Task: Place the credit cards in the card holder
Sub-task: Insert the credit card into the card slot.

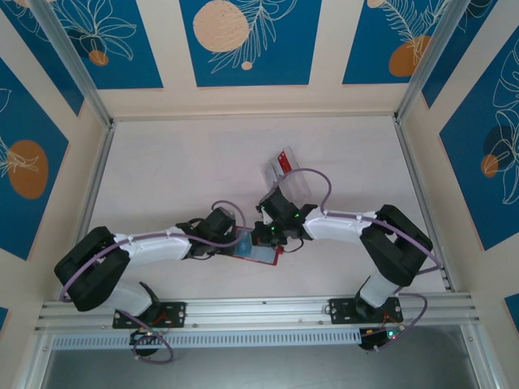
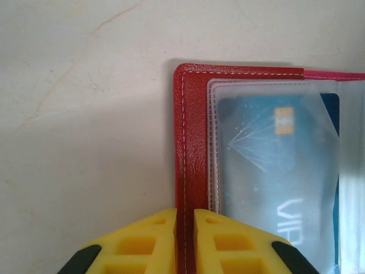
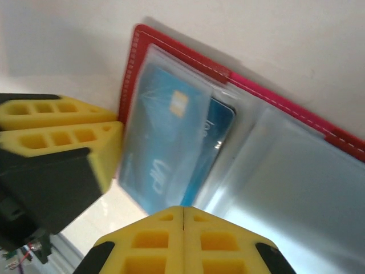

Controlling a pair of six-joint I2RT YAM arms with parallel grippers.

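The card holder (image 2: 191,142) lies open on the bench (image 2: 85,114), between the two arms. A teal-blue credit card (image 2: 268,171) sits inside its clear sleeve (image 2: 319,91); I judge that card done. The left gripper (image 2: 185,217) has its jaws clamped on the holder's red edge. The right gripper (image 3: 182,212) has its jaws together, with nothing visible between them. A red card (image 1: 283,160) in the clear tray (image 1: 296,180) is still to be loaded.

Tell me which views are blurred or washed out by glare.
Left wrist: sharp on the wallet, blue card hazy behind its clear sleeve; right wrist: soft throughout, glare whitening the empty sleeves lower right; top external: evenly lit, sharp.
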